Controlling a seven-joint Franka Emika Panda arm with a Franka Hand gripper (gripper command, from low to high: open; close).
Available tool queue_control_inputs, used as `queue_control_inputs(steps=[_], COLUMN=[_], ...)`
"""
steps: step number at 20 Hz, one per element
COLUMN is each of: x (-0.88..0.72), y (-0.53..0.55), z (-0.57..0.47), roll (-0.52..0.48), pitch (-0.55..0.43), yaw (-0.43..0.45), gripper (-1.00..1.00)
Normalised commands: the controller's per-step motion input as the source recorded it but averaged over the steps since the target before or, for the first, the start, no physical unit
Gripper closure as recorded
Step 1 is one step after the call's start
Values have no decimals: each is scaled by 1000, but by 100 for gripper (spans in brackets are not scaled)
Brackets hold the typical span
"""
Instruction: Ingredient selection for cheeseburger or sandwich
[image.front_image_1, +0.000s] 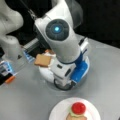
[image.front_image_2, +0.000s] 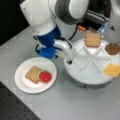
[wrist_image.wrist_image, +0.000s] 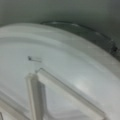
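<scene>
Grey table (image.front_image_2: 62, 105). The gripper (image.front_image_2: 69, 60) hangs over the tray's (image.front_image_2: 85, 78) rim at its 9 o'clock — whether open or closed, I cannot tell. Toast (image.front_image_2: 92, 40), patty (image.front_image_2: 112, 48) and cheese (image.front_image_2: 112, 69) sit in the tray; the sandwich (image.front_image_2: 38, 75) lies on the plate (image.front_image_2: 22, 83).

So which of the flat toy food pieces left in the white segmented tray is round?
The dark brown patty, at a front view's right edge. The tan toast square and yellow cheese square in the tray have straight edges.
</scene>
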Motion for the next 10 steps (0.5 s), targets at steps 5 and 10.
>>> queue_control_inputs(steps=[5, 10], x=[-556, -535], y=[403, 229], z=[-53, -136], roll=[-343, -236], pitch=[-177, -198], yaw=[-125, -43], gripper=[-100, -100])
